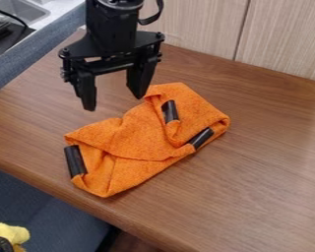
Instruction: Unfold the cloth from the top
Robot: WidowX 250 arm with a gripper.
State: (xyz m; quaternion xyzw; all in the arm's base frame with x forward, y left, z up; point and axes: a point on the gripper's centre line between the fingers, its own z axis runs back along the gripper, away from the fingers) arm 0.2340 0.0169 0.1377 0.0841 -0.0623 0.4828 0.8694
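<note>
The gripper (114, 103) is positioned above the table (259, 192), with its arm (112, 24) entering at the top edge of the view. Its two fingers point downward and are set apart, with an open gap between the tips; nothing is held in this gap. The finger on the right side of the view ends at the upper edge of the cloth (137, 147) as seen by the camera; contact between the two cannot be determined. The other finger ends to the left, over bare wood. The cloth is orange, lies on the table and is folded in overlapping layers. Its long direction runs at a slant, from lower left to upper right in the view. A broad fold crosses the lower left half, and a raised, rolled fold stands in the upper right half. Three black strips are located on the cloth: one at its left end (75, 161), one at the rolled fold (170, 111), and one at the right-hand lower edge (200, 138). Behind the table is a wood-grain panel (200, 27). A metal sink (20, 9) is located at the upper left corner. A yellow item (9, 231) is located at the lower left, beyond the table edge.
</note>
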